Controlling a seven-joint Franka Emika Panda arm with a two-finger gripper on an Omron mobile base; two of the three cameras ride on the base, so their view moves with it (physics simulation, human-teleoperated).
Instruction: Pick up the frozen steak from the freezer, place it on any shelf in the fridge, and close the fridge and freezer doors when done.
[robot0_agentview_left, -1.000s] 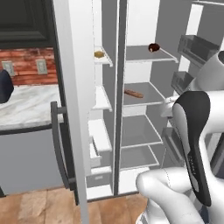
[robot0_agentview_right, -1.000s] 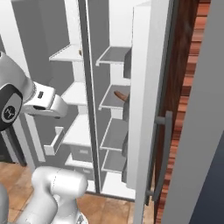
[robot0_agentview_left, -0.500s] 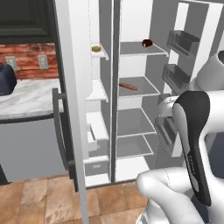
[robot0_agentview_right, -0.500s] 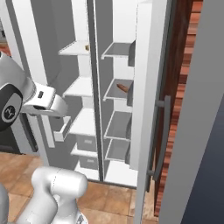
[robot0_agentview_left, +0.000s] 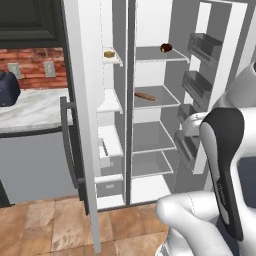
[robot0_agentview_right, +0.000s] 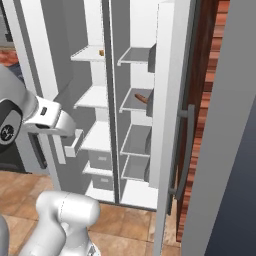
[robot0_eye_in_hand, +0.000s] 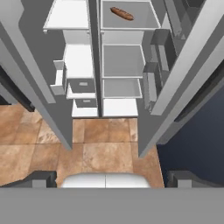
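Both doors stood wide open. In the left base view the freezer door (robot0_agentview_left: 80, 125) with its dark handle (robot0_agentview_left: 70, 142) sat at about 9 o'clock of the picture's middle, and the fridge door (robot0_agentview_left: 210, 75) with its bins at about 2 o'clock. Compared with the frames half a second and one second before, the whole scene had slid and shrunk a little in both base views, so the base had rolled, not the appliance; the cabinet now sat more squarely ahead, and the arm's pose looked much the same.

A small tan-brown item, probably the frozen steak (robot0_agentview_left: 109, 53), lay on the upper freezer shelf (robot0_agentview_left: 111, 59), at about 11 o'clock in that view; it was too small to identify with certainty. The right base view showed it as a small spot (robot0_agentview_right: 101, 52) at 11 o'clock. In the fridge compartment a dark round item (robot0_agentview_left: 166, 48) rested on the top shelf and a long brown baguette-like item (robot0_agentview_left: 145, 96) on the shelf below; the latter appeared at 12 o'clock in the hand view (robot0_eye_in_hand: 122, 13).

The gripper (robot0_eye_in_hand: 107, 178) hung over the tile floor (robot0_eye_in_hand: 52, 148), well back from the shelves. Its fingertips (robot0_eye_in_hand: 41, 178) stood far apart at 6 o'clock with nothing between them.
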